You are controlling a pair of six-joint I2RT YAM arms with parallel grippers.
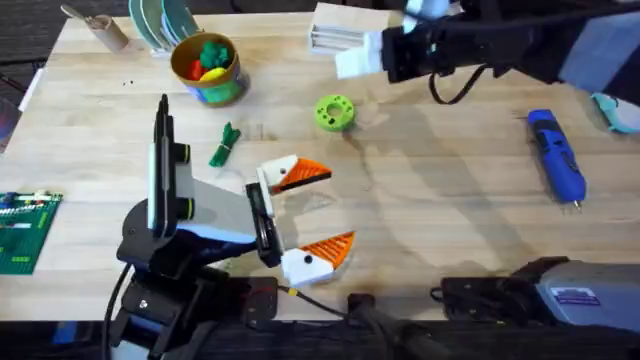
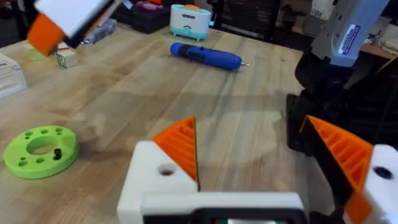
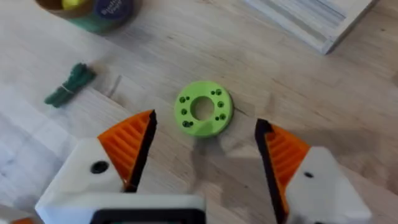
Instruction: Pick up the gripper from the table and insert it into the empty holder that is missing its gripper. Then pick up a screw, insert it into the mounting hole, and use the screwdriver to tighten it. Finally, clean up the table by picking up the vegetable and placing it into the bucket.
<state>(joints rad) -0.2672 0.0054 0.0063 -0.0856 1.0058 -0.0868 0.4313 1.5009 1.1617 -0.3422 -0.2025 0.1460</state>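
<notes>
My left gripper (image 1: pixel 340 205) (image 2: pixel 249 130) rests low over the table's front middle, open, with orange ribbed pads on both white fingers and nothing between them. High over the back of the table, my right gripper (image 1: pixel 358 58) (image 3: pixel 205 124) looks down, open and empty, both pads in place. The loose gripper and an empty holder are out of view; a black screw stands in a hole of the green disc. The blue screwdriver (image 1: pixel 555 155) (image 2: pixel 205 55) lies at the right. Left of centre lies the green vegetable (image 1: pixel 224 145) (image 3: pixel 68 84), and behind it stands the bucket (image 1: pixel 207 68) (image 3: pixel 93 12) with toy food.
A green round disc with holes (image 1: pixel 334 112) (image 2: pixel 40 149) (image 3: pixel 203 109) lies under the right gripper. White flat parts (image 1: pixel 340 25) are stacked at the back, with plates (image 1: pixel 160 20) at the back left. A green baseplate (image 1: pixel 25 230) is on the left edge.
</notes>
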